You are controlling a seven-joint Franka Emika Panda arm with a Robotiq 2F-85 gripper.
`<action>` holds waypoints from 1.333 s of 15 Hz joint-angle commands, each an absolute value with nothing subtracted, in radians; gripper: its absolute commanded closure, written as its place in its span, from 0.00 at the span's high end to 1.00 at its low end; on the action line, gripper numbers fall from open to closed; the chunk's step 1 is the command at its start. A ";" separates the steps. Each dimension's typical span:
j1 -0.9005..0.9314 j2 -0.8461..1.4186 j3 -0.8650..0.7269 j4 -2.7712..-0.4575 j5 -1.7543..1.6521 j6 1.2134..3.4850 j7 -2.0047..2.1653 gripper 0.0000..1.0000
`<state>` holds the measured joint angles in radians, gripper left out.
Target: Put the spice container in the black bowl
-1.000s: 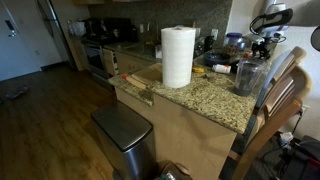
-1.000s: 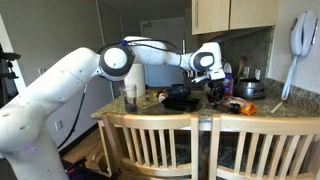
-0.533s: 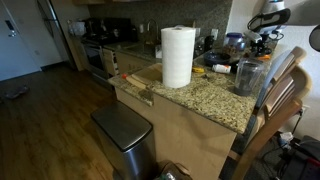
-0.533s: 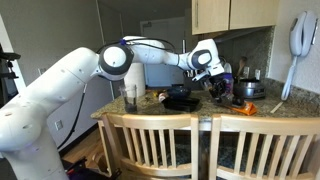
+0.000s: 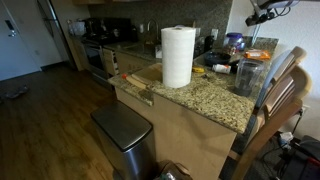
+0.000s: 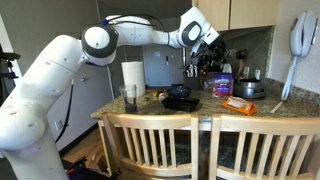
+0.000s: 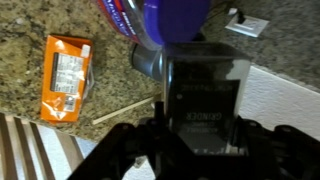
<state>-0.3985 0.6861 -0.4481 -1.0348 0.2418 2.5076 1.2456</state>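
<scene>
Arm [image 6: 140, 30] is raised high over the granite counter [image 5: 215, 100]. Black bowl [image 6: 182, 102] sits on the counter between clear jar [image 6: 130, 97] on its left and blue-topped container [image 6: 222, 85] on its right. Gripper [image 6: 208, 42] is well above the bowl and slightly right, clamped on the spice container [image 7: 205, 100]. Orange packet [image 7: 65, 75] lies flat on the counter.

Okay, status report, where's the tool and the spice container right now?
Tool high over the counter, apparently shut on the spice container. Black bowl sits on the counter below. Blue-topped container stands near it; nothing visibly blocking.
</scene>
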 commanded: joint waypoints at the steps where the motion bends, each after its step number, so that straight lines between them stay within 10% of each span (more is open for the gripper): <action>1: -0.423 0.482 -0.327 -1.194 0.347 2.509 1.012 0.32; 12: -0.401 0.308 -0.201 -1.434 0.404 2.256 0.524 0.32; 20: -0.237 0.270 -0.240 -1.739 0.267 2.858 0.561 0.32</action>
<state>-0.2942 0.3278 -0.2161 -1.6051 0.3003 2.7323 0.5698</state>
